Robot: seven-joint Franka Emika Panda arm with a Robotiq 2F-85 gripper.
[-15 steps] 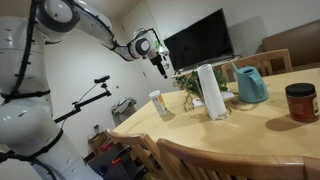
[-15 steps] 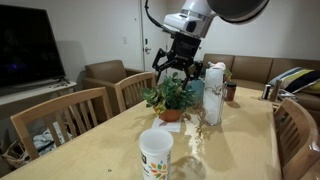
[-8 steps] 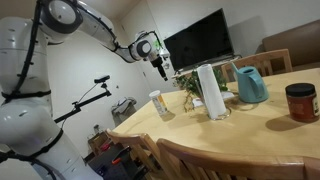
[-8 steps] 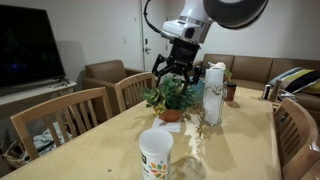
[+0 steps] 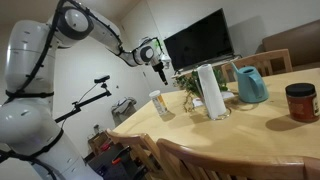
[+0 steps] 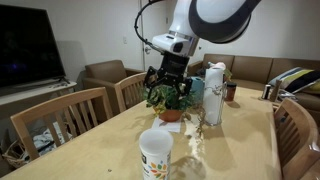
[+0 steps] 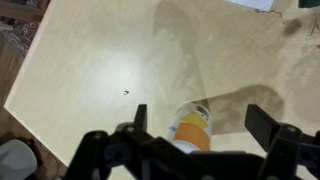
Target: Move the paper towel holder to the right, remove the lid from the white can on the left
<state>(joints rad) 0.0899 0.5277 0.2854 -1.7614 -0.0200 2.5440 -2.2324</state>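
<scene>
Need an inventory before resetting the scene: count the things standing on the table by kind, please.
paper towel holder: 1
white can: 1
potted plant: 1
teal watering can: 1
dark red jar: 1
Total: 5

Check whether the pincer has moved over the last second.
Yes. The pincer has come down, its tips now level with the potted plant leaves.

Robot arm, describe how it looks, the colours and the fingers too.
The arm is glossy white, built of rounded segments with dark bands at the joints. A thin black cable loops near the wrist. The gripper is black, with two dark, angular fingers.
</scene>
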